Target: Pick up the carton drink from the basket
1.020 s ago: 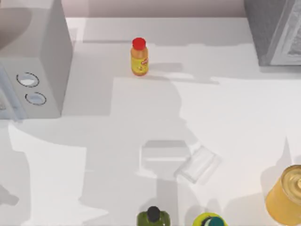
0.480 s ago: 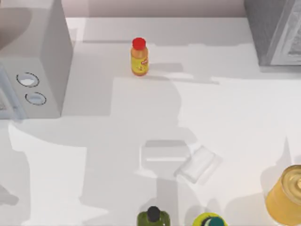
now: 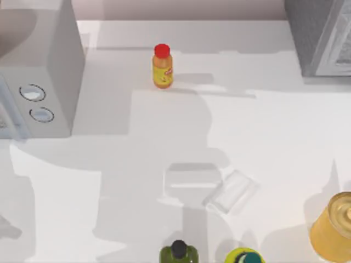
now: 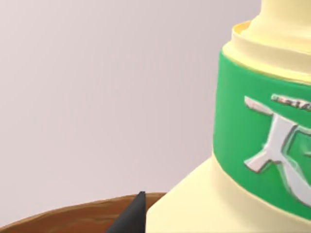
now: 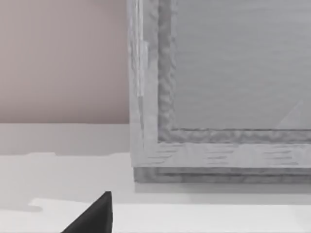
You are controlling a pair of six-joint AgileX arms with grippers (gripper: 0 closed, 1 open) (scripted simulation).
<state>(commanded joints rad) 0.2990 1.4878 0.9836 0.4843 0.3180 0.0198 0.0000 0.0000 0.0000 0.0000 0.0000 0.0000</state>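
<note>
In the left wrist view, a dark tip of my left pincer (image 4: pixel 131 218) showed just in front of the brown rim of the basket (image 4: pixel 68 216). Close beside it stood a cream container (image 4: pixel 204 204) wearing a green band (image 4: pixel 262 145) with pale lettering. It may have been the carton drink, but I could not be sure. I could not tell whether that pincer was apart or together.

My right pincer (image 5: pixel 92 217) showed as a dark tip over the white worktop (image 5: pixel 58 170), facing a grey cabinet (image 5: pixel 223 87). I could not tell its state either.

From above, an orange bottle (image 3: pixel 162 67) with a red cap stood upright in the upper middle of the worktop (image 3: pixel 274 131). A grey appliance (image 3: pixel 38 71) with two round dials sat at upper left, and the grey cabinet (image 3: pixel 321 33) at upper right. Two clear, flat pieces (image 3: pixel 211 183) lay touching near the middle. Along the lower edge were a dark green bottle (image 3: pixel 179 253), a yellow-green one with a teal cap (image 3: pixel 244 256), and at lower right a yellow can (image 3: pixel 333 226).
</note>
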